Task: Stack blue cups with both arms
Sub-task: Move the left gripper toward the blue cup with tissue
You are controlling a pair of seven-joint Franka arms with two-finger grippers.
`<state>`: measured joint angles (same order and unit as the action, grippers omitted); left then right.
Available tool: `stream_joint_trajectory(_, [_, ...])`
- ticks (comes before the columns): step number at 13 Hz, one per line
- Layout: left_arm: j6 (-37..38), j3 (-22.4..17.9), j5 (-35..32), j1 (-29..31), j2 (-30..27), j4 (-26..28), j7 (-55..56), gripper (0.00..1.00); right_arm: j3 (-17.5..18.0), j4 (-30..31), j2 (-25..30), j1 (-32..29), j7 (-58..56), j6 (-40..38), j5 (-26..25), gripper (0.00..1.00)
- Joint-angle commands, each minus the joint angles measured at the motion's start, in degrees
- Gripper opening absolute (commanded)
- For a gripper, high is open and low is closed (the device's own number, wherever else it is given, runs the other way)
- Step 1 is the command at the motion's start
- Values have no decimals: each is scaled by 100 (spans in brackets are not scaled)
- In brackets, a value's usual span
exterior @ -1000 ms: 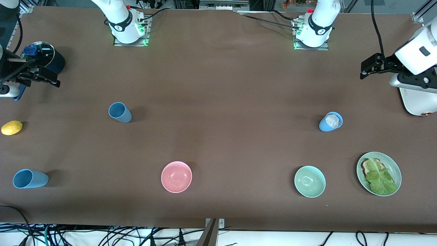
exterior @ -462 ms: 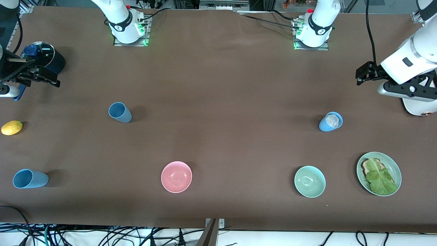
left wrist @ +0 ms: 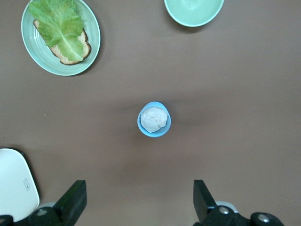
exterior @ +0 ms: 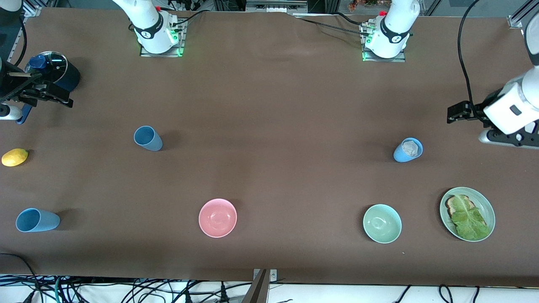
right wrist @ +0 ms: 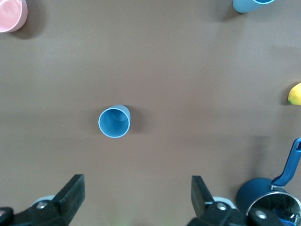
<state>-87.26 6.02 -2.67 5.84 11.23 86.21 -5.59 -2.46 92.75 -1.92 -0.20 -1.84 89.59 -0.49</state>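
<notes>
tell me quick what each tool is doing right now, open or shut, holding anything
Left tool: open, holding nothing, over bare table near the cup with the white wad.
Right tool: open, holding nothing, up beside the dark blue pot.

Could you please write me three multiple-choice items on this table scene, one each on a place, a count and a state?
1. What does the plate hold?
A. Toast with lettuce
B. A lemon
C. A cup

2. How many blue cups stand on the table?
A. One
B. Two
C. Three

3. How does the left hand stand?
A. Shut on a cup
B. Open, holding nothing
C. Shut on the pink bowl

Answers:
1 A: bread under a green leaf lies on it.
2 C: one holds a pale wad, one is slate blue, one stands near the lemon.
3 B: its fingers are spread above the filled cup.
</notes>
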Motion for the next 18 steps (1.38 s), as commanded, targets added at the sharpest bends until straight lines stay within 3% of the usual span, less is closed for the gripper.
stream_joint_trajectory(1, [-439, 31, 258, 207, 55, 351, -354, 100, 44, 59, 51, -68, -9, 15, -30, 100])
stream_joint_trajectory(14, [-2689, 31, 259, 506, -103, 2399, -373, 100, -17, 68, 51, -68, -9, 15, -30, 100])
stream_joint_trajectory(18, [-3049, 40, 259, 514, -103, 2672, -381, 100, -18, 68, 51, -68, -9, 15, -30, 100])
